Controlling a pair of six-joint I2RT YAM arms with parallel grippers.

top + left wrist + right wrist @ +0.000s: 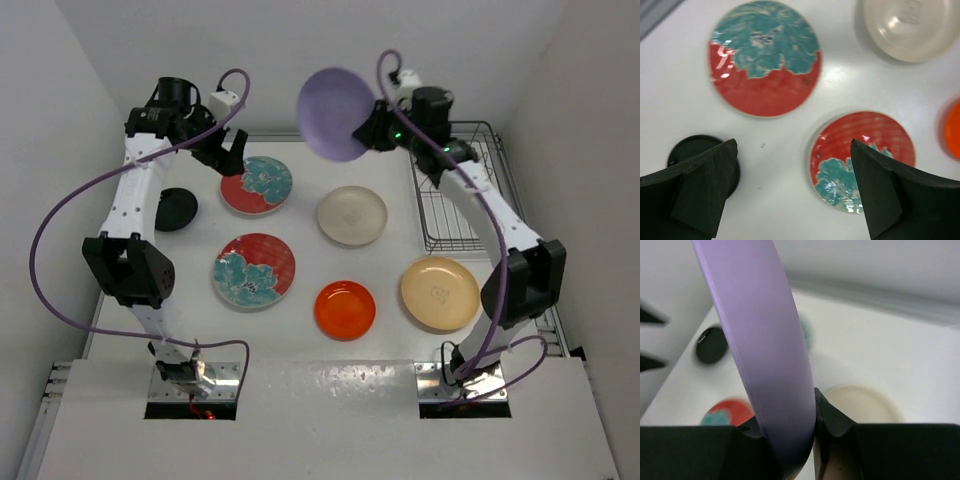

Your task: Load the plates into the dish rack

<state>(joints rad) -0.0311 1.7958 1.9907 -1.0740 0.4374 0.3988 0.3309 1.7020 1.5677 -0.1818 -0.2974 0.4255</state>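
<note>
Lavender plate (333, 115) hangs clamped in right pincer (812, 412); left pincer (794, 150) gapes wide; six plates (253, 270) wait on surface (305, 222), dish rack (462, 205) unloaded.

No legible text, labels or numbers.

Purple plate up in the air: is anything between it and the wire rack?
Nothing visible. The right pincer holds the lavender plate above the table, and the dish rack beside it holds no plates; only the right arm crosses it.
</note>
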